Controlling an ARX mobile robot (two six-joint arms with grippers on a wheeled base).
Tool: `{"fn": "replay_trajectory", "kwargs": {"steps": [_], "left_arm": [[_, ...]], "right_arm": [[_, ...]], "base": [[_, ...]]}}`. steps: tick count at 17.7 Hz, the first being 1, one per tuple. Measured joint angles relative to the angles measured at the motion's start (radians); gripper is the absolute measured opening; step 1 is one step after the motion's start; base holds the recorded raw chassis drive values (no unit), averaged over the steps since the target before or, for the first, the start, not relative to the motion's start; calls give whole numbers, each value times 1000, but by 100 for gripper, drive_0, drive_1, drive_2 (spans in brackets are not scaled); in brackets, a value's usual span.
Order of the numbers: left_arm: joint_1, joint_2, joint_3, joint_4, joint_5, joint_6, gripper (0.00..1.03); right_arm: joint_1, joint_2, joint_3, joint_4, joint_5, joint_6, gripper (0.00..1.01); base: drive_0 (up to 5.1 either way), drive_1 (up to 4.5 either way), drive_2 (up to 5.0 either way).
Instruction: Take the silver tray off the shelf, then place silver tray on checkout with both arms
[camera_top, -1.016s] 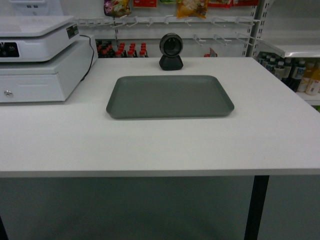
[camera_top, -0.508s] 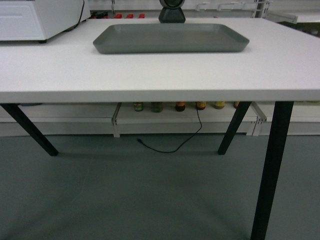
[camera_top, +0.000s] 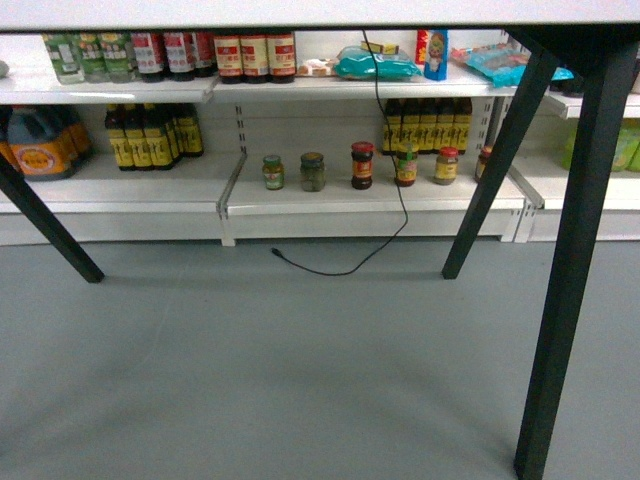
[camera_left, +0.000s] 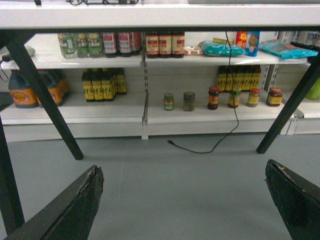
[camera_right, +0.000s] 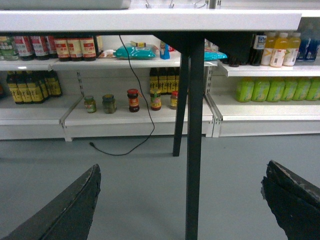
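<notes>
1. Tray edge, the silver tray (camera_right: 65, 4), barely shows on the white bench (camera_right: 150, 20).
2. Left gripper (camera_left: 185, 200) open, low above grey floor (camera_left: 165, 190).
3. Right gripper (camera_right: 182, 200) open likewise.

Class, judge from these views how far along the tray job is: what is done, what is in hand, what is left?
Done: the silver tray lies on the checkout, its edge showing at the top of the right wrist view. In hand: nothing; the left gripper and right gripper are open and empty, below counter height. Left: apparently nothing, though the head view shows only stocked shelves beneath the counter.
</notes>
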Motion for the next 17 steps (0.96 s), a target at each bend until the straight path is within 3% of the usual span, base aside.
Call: {"fn": "replay_trajectory", "kwargs": {"steps": [17], "left_arm": [[0,0,0,-2,0,1,98]], "right_arm": [[0,0,0,-2,1,0,98]], "base": [[0,0,0]]}}
